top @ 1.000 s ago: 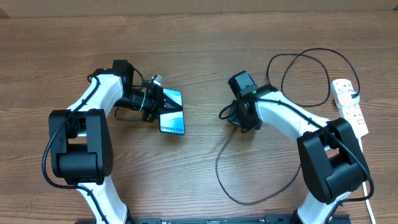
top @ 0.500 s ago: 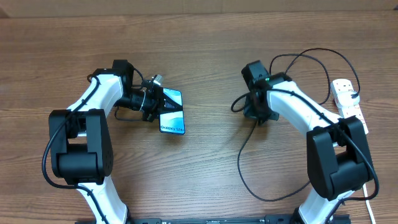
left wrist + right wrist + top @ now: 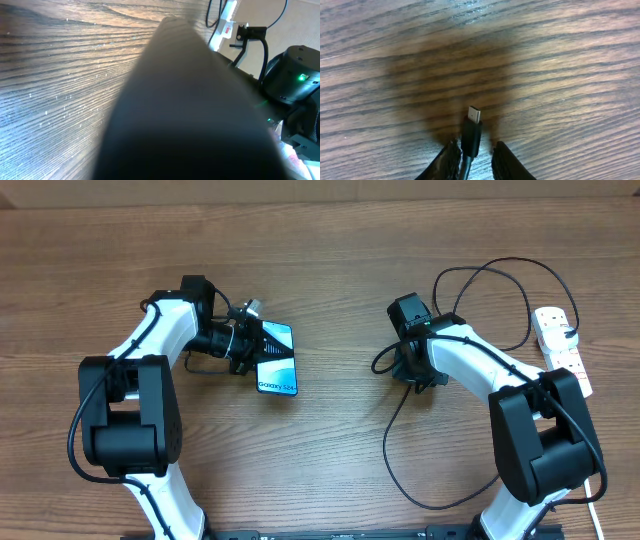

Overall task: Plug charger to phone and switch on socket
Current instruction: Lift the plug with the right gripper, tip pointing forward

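Gripping the phone [image 3: 276, 360] at its 10 o'clock edge, the left gripper [image 3: 245, 340] is closed. The right gripper [image 3: 474, 150] has its fingers slightly apart around the charger [image 3: 471, 134] plug.

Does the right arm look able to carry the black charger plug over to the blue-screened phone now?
Probably yes: only bare wooden table lies between the right gripper, with the charger plug between its fingers, and the slim blue-screened phone; the thin black cable has slack.

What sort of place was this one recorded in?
Probably a robotics lab or test bench: a left arm and right arm at a wooden table, working with a phone, a charger and a white power strip.
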Robot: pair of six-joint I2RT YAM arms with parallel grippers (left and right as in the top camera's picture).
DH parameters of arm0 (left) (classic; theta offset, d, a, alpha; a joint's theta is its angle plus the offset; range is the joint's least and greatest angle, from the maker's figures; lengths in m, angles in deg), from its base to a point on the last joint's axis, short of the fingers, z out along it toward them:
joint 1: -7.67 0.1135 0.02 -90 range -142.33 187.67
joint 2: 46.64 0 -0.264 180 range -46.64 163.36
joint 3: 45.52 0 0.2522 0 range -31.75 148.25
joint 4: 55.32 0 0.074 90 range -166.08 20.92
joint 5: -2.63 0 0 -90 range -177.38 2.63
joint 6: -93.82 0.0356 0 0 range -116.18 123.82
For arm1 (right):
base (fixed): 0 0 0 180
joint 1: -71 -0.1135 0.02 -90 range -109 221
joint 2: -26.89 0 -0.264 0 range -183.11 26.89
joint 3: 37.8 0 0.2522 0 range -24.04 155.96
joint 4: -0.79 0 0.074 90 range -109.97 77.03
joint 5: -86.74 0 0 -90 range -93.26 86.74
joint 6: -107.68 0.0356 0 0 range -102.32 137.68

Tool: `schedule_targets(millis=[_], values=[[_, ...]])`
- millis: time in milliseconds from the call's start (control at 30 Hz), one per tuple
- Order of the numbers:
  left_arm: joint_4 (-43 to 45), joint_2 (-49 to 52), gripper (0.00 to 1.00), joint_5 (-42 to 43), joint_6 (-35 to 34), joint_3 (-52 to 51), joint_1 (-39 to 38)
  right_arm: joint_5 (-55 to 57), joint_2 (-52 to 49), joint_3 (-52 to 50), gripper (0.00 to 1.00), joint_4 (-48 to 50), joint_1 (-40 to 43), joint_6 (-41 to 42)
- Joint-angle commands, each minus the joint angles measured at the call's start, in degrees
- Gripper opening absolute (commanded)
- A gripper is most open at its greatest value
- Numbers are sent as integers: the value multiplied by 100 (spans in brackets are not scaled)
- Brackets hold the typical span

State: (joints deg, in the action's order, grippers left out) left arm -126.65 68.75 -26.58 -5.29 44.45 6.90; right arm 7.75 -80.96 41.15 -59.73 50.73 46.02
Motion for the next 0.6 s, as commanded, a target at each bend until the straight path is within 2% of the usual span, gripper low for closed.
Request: schedule_targets(millis=[0, 100, 400, 567], values=[[4, -70, 4, 175, -79, 13, 11, -225, -229, -247, 25, -13, -28, 162], [7, -70, 4, 175, -79, 13, 11, -227, -227, -254, 24, -35, -28, 186], [26, -70, 4, 177, -81, 13, 11, -361, -229, -256, 4, -160, -28, 186], [48, -70, 4, 179, -76, 13, 11, -376, -229, -256, 4, -157, -28, 184]])
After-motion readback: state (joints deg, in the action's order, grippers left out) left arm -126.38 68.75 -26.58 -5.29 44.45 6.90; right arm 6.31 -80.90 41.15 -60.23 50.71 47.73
